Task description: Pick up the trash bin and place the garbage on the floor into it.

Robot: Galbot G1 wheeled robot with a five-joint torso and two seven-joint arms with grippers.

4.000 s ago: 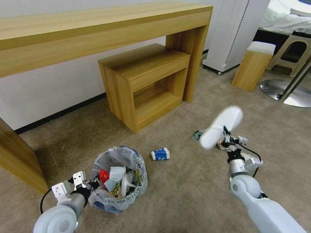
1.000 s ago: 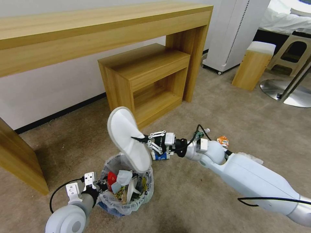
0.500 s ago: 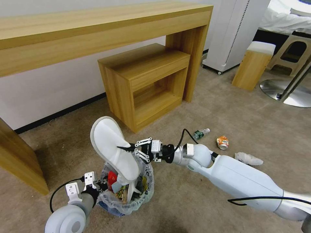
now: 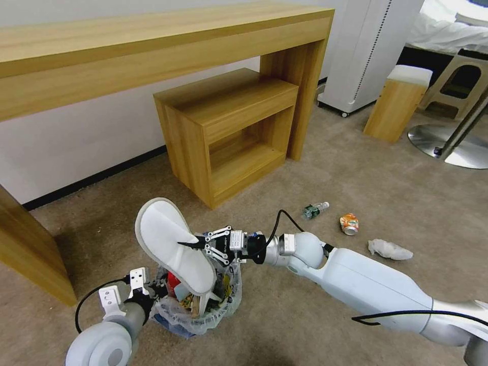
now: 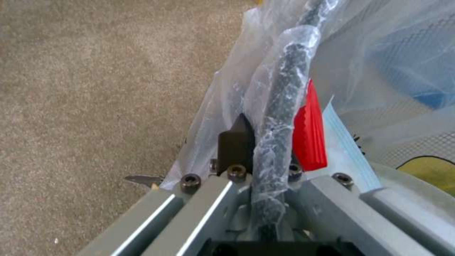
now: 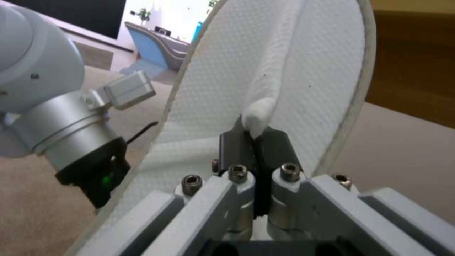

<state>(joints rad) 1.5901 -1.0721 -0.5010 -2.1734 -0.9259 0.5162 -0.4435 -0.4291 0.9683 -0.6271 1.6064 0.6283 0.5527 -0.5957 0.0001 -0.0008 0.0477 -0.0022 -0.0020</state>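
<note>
The right gripper (image 4: 189,244) pinches the white slipper (image 4: 173,244), long axis tilted. The trash bin (image 4: 201,305) sits directly beneath, its rim clamped by the left gripper (image 4: 152,293).

Left end effector (image 5: 258,142) clamps the trash bin (image 5: 284,89) rim, beige floor (image 5: 95,89) beside it

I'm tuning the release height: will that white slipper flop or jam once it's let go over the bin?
Probably light and fairly stiff: the white slipper holds its shape though the right gripper pinches only its strap. It may jam or perch, since the trash bin already looks full.
</note>
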